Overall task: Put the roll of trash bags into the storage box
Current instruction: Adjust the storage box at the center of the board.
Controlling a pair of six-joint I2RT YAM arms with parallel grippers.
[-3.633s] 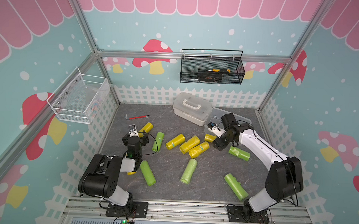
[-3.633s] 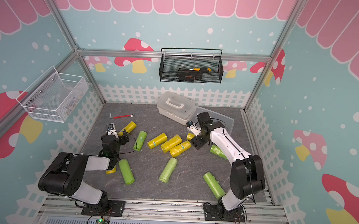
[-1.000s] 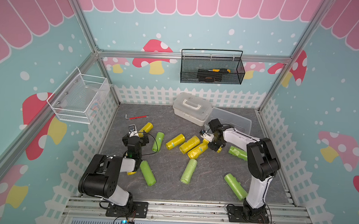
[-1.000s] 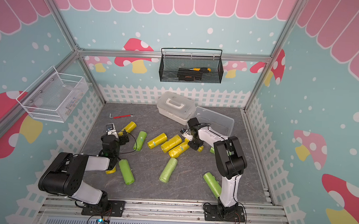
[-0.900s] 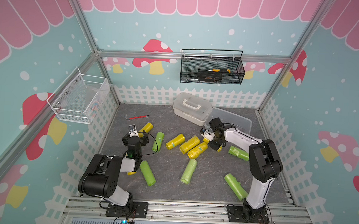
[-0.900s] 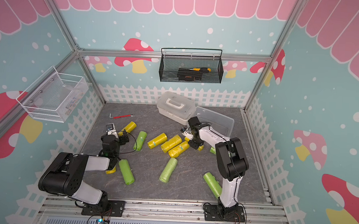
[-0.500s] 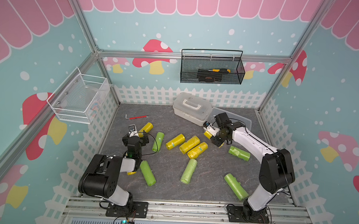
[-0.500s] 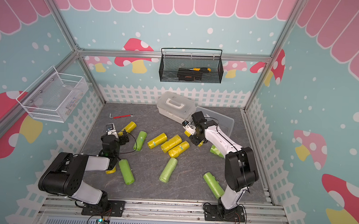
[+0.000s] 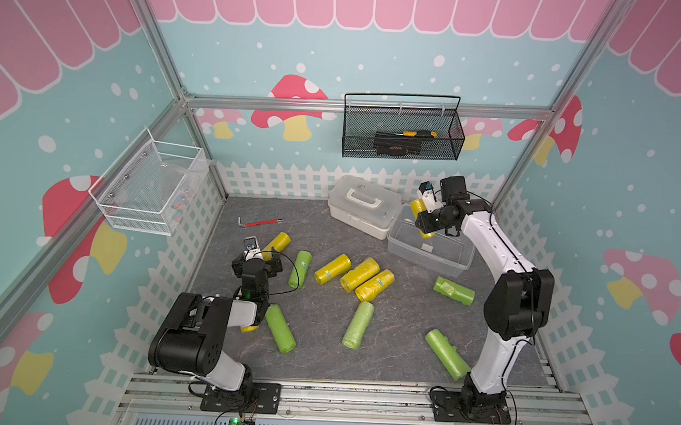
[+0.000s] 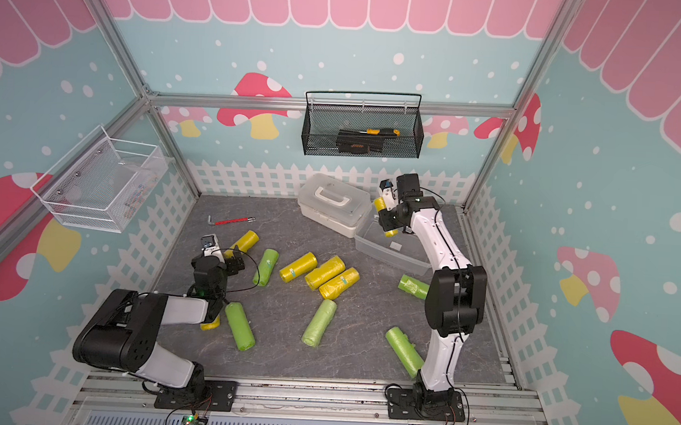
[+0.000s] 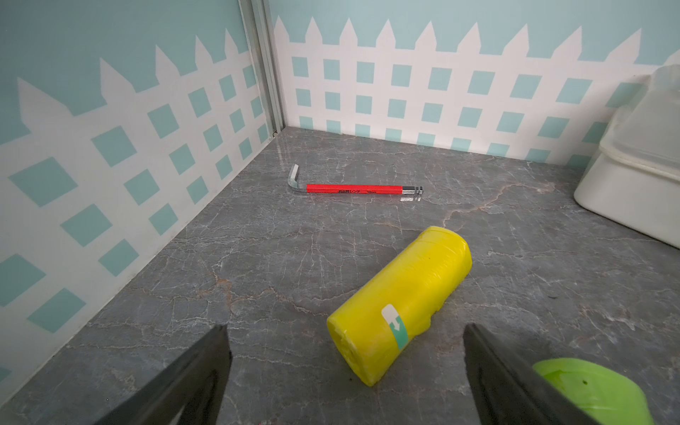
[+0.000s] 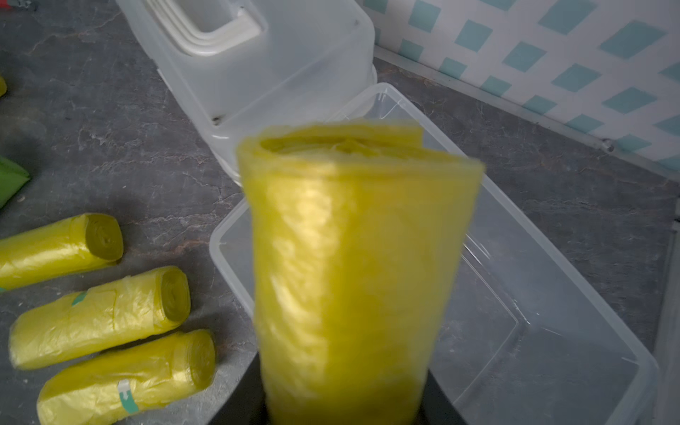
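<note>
Rear-right corner of table [image 9: 323,360]: white case [image 9: 361,204] just beside clear storage box [image 9: 428,264] — right gripper [image 9: 424,222] clamped on yellow roll of trash bags [image 12: 353,257], above box's rear-left corner. Loose rolls [image 9: 359,272] mid-table; left gripper [image 9: 260,262] spread wide, holding nothing, nr left edge.

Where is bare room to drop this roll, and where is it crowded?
Storage box: bare inside, below the held yellow roll. Floor is bare between hex key and white case. Crowded: three yellow rolls near the box.
</note>
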